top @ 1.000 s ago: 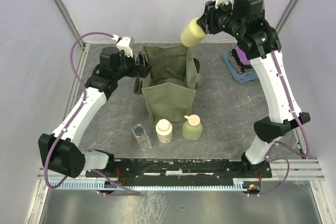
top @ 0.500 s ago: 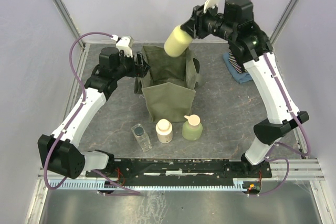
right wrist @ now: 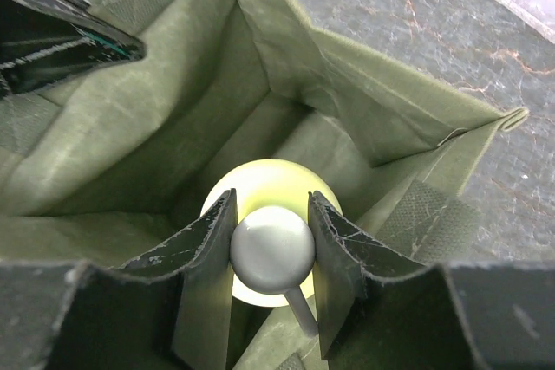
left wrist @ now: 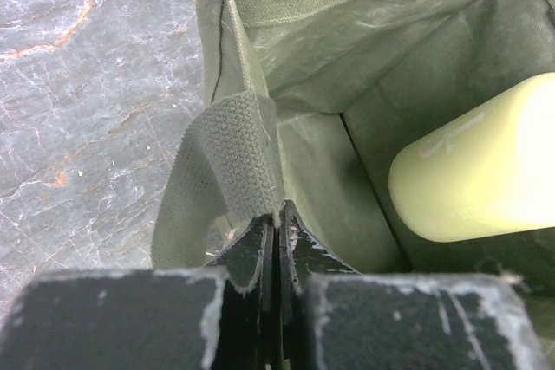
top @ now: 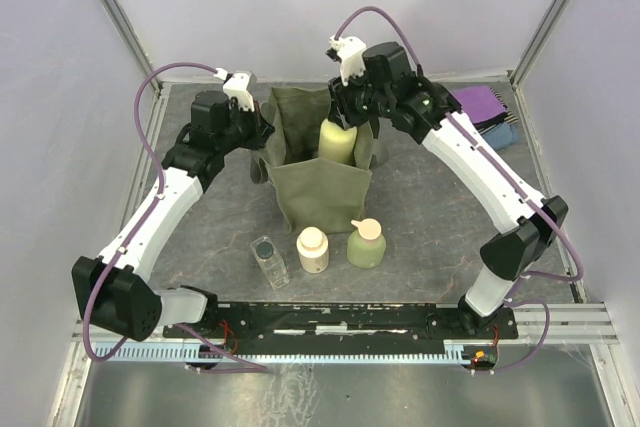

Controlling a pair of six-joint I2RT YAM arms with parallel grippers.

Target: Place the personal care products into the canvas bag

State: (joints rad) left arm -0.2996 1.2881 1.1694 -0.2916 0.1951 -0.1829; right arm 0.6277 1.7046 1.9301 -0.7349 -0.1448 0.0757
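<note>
An olive canvas bag [top: 322, 185] stands open in the middle of the table [top: 430, 217]. At its 9 o'clock rim, the left gripper [left wrist: 277, 221] has its fingers pressed together on the fabric beside a webbing handle. The right gripper [right wrist: 270, 203] reaches in from 2 o'clock, clamped on the white pump of the yellow-green bottle [top: 337, 143]. The bottle's lower half is hidden inside the bag, so I cannot tell whether it touches the bottom. At the bag's 6 o'clock stand a clear square bottle [top: 268, 260], a cream bottle [top: 313, 250] and a round green bottle [top: 366, 245]. At 2 o'clock, folded cloths [top: 487, 107] are partly hidden by the right arm.
</note>
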